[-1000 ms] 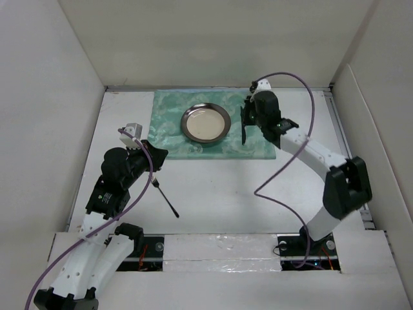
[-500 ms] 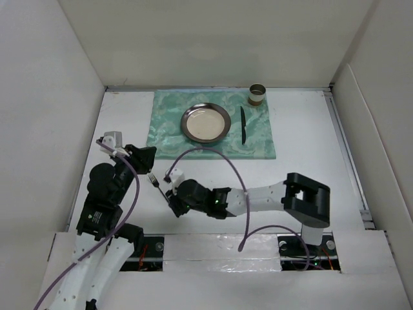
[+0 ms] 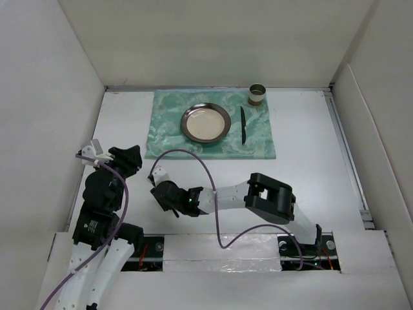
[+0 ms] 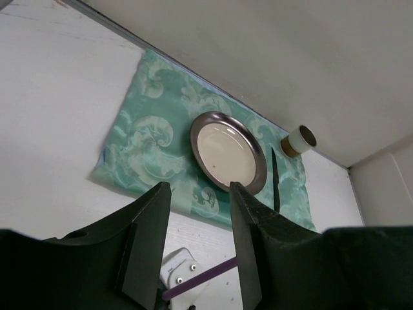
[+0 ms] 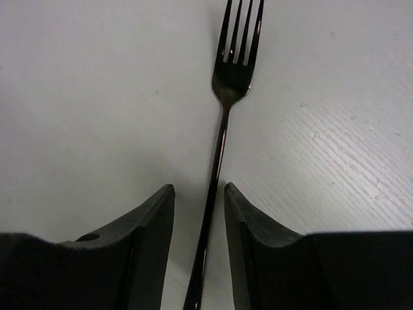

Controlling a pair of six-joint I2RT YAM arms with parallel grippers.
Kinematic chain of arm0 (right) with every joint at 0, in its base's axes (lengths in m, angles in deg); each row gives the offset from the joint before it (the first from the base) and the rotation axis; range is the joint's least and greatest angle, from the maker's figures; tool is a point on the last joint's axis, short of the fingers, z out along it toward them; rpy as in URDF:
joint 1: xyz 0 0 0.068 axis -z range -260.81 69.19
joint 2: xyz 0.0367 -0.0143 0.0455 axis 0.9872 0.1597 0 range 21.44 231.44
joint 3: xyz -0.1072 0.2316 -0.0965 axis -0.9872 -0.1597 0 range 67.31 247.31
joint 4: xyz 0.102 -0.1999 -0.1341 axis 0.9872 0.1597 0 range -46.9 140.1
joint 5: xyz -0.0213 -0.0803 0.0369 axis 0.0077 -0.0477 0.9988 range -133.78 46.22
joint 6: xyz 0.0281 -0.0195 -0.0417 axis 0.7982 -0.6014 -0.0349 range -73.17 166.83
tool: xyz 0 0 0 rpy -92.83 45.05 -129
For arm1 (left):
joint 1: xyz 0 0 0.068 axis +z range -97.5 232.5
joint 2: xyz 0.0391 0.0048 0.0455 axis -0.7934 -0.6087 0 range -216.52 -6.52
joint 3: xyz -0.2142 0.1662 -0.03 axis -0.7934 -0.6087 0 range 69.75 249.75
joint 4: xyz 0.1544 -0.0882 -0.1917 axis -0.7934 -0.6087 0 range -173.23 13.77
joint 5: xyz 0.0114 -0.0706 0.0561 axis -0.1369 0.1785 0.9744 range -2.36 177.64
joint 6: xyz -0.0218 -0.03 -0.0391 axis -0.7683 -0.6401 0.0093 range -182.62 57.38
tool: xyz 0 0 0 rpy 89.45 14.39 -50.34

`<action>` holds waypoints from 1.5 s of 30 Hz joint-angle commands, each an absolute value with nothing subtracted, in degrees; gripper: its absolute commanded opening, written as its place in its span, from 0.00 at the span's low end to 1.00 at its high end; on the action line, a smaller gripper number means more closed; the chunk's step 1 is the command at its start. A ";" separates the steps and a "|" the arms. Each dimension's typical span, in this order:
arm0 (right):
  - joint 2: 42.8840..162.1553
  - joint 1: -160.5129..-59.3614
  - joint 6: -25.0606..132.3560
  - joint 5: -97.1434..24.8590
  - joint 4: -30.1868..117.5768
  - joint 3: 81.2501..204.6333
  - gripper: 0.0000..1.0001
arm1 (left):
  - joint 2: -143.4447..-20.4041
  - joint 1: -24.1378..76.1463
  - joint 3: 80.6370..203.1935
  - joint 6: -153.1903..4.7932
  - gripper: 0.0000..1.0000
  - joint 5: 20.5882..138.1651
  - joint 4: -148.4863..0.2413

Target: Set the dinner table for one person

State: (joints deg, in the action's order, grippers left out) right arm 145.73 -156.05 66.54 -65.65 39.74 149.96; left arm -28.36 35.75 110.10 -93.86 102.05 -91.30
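Note:
A dark fork [image 5: 227, 97] lies flat on the white dinner table [image 3: 310, 174], tines pointing away in the right wrist view. My right gripper [image 5: 199, 190] is open and low over it, one finger on each side of the handle, a gap still showing. In the top view that gripper [image 3: 162, 196] covers the fork. My left gripper [image 3: 129, 157] hovers to the left, open and empty [image 4: 200, 187]. On the green placemat [image 3: 169, 126] sit a round metal plate [image 3: 205, 123], a black knife [image 3: 243, 124] to its right, and a small cup [image 3: 257, 95] at the far right corner.
The right arm [image 3: 268, 197] stretches leftward along the table's near edge, its purple cable [image 3: 206, 174] looping above it. White upright panels [image 3: 45, 116] wall in the table on the left, back and right.
The right arm left the knife on the mat, swung to the front left and opened over the fork. The left gripper drew back leftward from the fork and opened.

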 commanded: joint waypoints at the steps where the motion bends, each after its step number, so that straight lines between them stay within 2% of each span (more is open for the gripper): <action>1: 146.86 -156.22 67.13 -69.36 42.49 153.35 0.41 | -27.00 36.07 113.43 -96.19 0.39 107.67 -91.43; 3: 147.56 -156.22 66.79 -69.18 41.52 153.26 0.36 | -26.65 36.07 113.43 -96.28 0.39 107.68 -91.61; 6: 148.79 -156.22 67.66 -69.62 42.83 154.93 0.18 | -25.94 36.07 113.51 -96.37 0.39 107.85 -91.43; 7: 148.88 -156.22 67.92 -69.62 42.84 155.20 0.09 | -26.12 36.07 113.60 -96.54 0.39 108.29 -91.61; 9: 149.14 -156.22 67.84 -69.54 42.75 155.64 0.01 | -26.29 36.07 113.52 -96.89 0.39 108.38 -91.61; 10: 149.32 -156.22 67.93 -70.23 42.84 155.99 0.00 | -25.95 36.07 113.34 -97.51 0.39 108.38 -91.69; 14: 147.30 -154.39 68.54 -72.44 45.21 158.01 0.00 | -25.94 36.07 112.64 -100.14 0.53 109.79 -91.43; 18: 144.40 -149.55 69.33 -70.42 45.73 161.96 0.00 | -25.77 36.07 111.93 -100.24 0.56 108.82 -91.17; 22: 143.52 -144.54 71.62 -68.39 46.79 170.30 0.00 | -25.94 36.07 111.67 -99.97 0.57 108.30 -90.82; 33: 162.05 -133.29 86.81 -69.27 60.23 203.94 0.00 | -26.20 34.40 111.32 -98.74 0.57 107.06 -90.03; 39: 169.35 -131.52 92.09 -69.27 61.03 211.44 0.00 | -26.47 33.35 111.32 -98.22 0.57 106.36 -89.76; 45: 172.34 -130.38 94.12 -68.22 60.68 212.06 0.00 | -26.38 33.34 111.05 -97.60 0.57 104.78 -89.15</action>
State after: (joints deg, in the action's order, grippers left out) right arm 173.12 -130.87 91.61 -67.66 62.37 208.38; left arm -26.22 33.59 111.24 -98.85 105.99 -92.15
